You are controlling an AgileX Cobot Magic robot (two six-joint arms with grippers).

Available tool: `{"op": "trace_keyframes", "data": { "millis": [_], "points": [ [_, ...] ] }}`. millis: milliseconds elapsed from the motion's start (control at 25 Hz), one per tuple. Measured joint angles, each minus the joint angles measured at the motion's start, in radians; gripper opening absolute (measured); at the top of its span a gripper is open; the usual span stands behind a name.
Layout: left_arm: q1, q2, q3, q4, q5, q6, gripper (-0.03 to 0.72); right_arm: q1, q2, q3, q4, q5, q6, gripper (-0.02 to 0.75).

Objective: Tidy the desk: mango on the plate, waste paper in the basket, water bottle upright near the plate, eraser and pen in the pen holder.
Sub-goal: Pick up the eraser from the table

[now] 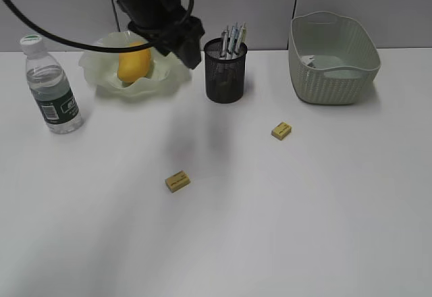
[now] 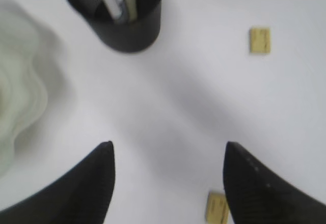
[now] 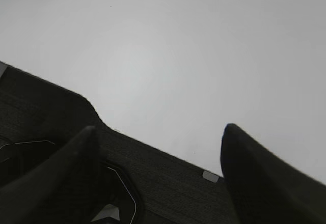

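The mango (image 1: 135, 62) lies on the ruffled green plate (image 1: 101, 74) at the back left. The water bottle (image 1: 52, 88) stands upright to the left of the plate. Several pens (image 1: 233, 40) stick out of the black mesh pen holder (image 1: 225, 74). Two yellow erasers lie on the desk (image 1: 304, 229), one (image 1: 177, 181) near the middle and the other (image 1: 281, 130) further right. My left gripper (image 1: 191, 55) hangs open and empty between plate and pen holder. The left wrist view shows both erasers (image 2: 260, 39) (image 2: 216, 207) below it. A small pale scrap, probably the waste paper (image 1: 312, 61), shows inside the basket (image 1: 333, 74).
My right gripper (image 3: 160, 132) is out of the exterior view. In its own wrist view it stands open with nothing between its fingers, over a dark textured surface (image 3: 168, 178) at the edge of the white desk (image 3: 178, 56). A grey wall stands behind the desk.
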Motion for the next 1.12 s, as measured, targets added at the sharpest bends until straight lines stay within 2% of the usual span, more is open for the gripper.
{"op": "trace_keyframes", "data": {
  "millis": [160,320,480,640,1120],
  "points": [
    [0.0,-0.026,-0.001,0.118,0.125,-0.081,0.476,0.0,0.0,0.0,0.0,0.0,0.0,0.582],
    [0.0,-0.079,0.001,0.135,0.136,-0.15,0.47,0.0,0.0,0.0,0.0,0.0,0.0,0.582],
    [0.0,-0.164,0.054,0.13,0.135,-0.163,0.47,0.0,0.0,0.0,-0.001,0.0,0.001,0.582],
    [0.0,-0.269,0.194,0.13,0.135,-0.169,0.468,0.0,0.0,0.0,-0.001,0.0,0.001,0.582],
    [0.0,-0.712,0.795,0.128,0.094,-0.177,0.46,0.0,0.0,0.0,-0.001,0.0,0.001,0.582]
  ]
}}
